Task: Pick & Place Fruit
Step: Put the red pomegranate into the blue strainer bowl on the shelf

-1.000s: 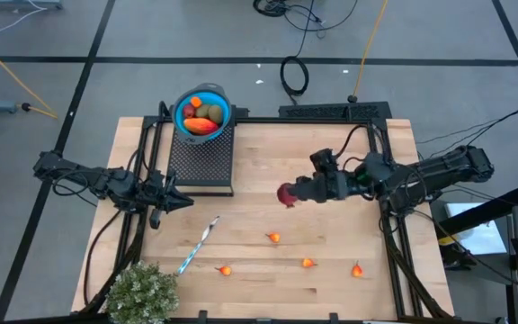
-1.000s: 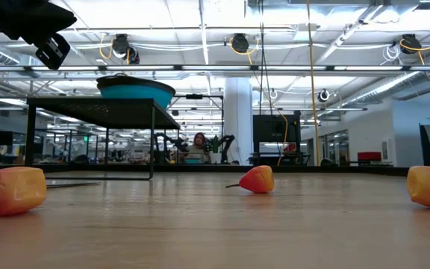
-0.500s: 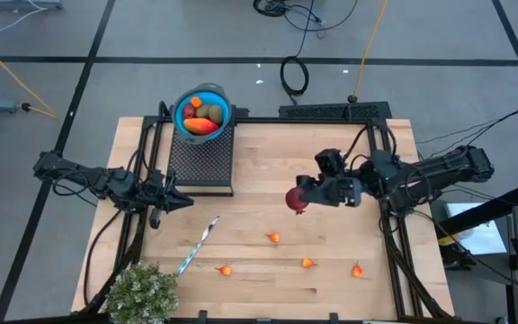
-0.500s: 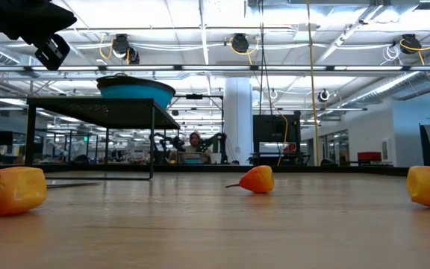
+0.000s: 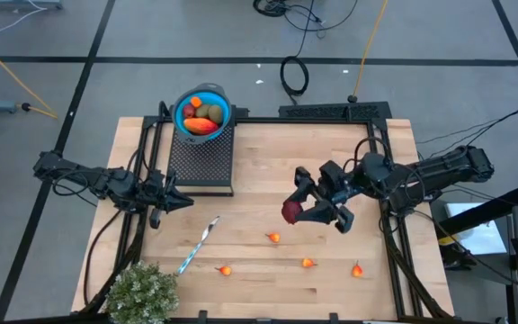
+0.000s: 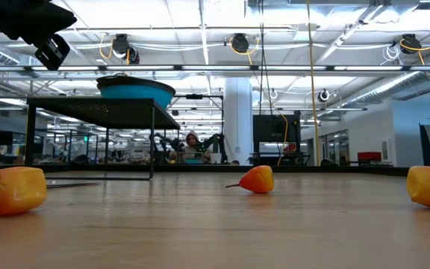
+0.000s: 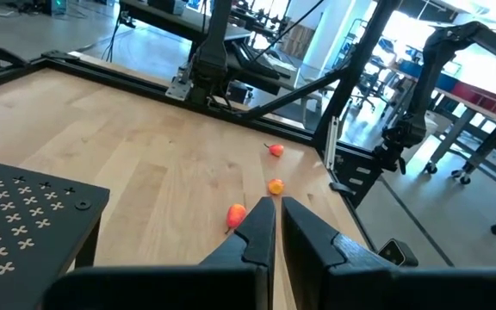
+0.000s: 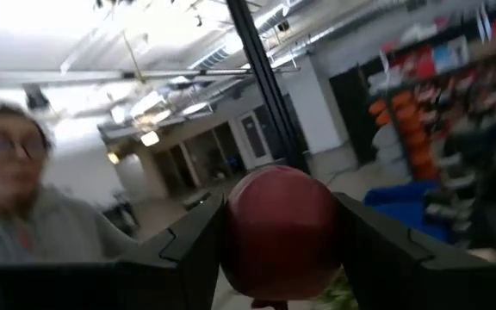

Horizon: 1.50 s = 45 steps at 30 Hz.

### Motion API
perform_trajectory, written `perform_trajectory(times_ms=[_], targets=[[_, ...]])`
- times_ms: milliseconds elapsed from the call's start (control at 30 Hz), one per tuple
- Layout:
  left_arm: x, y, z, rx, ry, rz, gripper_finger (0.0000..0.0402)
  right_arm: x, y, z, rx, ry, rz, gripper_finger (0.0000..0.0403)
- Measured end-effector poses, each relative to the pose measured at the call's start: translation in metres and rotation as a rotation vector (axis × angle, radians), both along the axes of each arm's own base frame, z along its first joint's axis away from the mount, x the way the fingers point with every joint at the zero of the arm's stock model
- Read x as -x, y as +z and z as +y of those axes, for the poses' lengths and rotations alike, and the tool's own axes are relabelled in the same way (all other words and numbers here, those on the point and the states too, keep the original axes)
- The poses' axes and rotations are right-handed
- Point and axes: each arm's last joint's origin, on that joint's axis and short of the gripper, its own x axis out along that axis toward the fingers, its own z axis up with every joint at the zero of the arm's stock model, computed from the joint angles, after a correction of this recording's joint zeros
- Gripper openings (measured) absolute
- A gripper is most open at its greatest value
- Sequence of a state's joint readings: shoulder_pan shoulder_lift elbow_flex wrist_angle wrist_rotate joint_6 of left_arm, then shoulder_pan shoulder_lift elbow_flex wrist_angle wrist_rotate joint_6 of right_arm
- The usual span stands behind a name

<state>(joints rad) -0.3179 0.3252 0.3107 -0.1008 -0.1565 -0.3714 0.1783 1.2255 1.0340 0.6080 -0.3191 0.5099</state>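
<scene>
Surface: we see a pale wooden table [image 5: 268, 162] on a grey workshop floor; in the low view an open hall with ceiling lights lies behind it.
Left arm: our left gripper [image 5: 180, 202] waits near the table's left edge, just beside the black perforated stand [image 5: 200, 160], its fingers pressed together and holding nothing.
Plant and knife: a bushy green plant [image 5: 140, 292] sits at the near left corner, and a blue-handled knife [image 5: 198, 244] lies between it and the stand; neither is ours to move.
Bowl: the blue bowl [image 5: 203, 112] sits at the far end of the stand and already holds olive-brown ovals and one long red-orange piece.
Loose fruit: four small orange fruits [image 5: 273, 238] lie scattered along the near half of the table.
Held fruit: the right gripper [image 5: 302, 205] hangs above mid-table, pinching a dark red ball [image 5: 291, 211] between its fingers, as the right wrist view shows.
Risk, grip: we judge the ball round and smooth, so it could squirt from the fingers during the carry and roll off the table.
Risk, path: the bowl is well apart to the left, and we think a low swing could clip the stand or the waiting left arm.
Risk, release: the bowl looks well filled, so the ball may bounce off the fruit inside if let go from too high.
</scene>
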Motion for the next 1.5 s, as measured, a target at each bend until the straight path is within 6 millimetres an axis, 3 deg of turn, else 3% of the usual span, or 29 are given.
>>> perform_trajectory(times_ms=[300,633,833,1067,1500], targets=[[0.000,0.000,0.000,0.025,0.004,0.003,0.0021,-0.003,-0.008,0.000,0.405,-0.140,-0.127,0.0191],[-0.003,0.016,-0.001,0.164,0.006,-0.143,0.0021,-0.012,-0.034,-0.007,0.727,-0.420,0.066,0.0191],[-0.013,0.024,-0.004,0.178,0.001,-0.221,0.0022,-0.030,-0.055,-0.008,0.874,-0.538,0.152,0.0190],[-0.031,0.019,-0.008,0.173,0.018,-0.205,0.0030,-0.050,-0.082,-0.008,0.942,-0.553,0.237,0.0192],[-0.068,0.007,-0.001,0.223,0.064,-0.188,0.0132,-0.071,-0.096,-0.004,0.910,-0.574,0.162,0.0193]])
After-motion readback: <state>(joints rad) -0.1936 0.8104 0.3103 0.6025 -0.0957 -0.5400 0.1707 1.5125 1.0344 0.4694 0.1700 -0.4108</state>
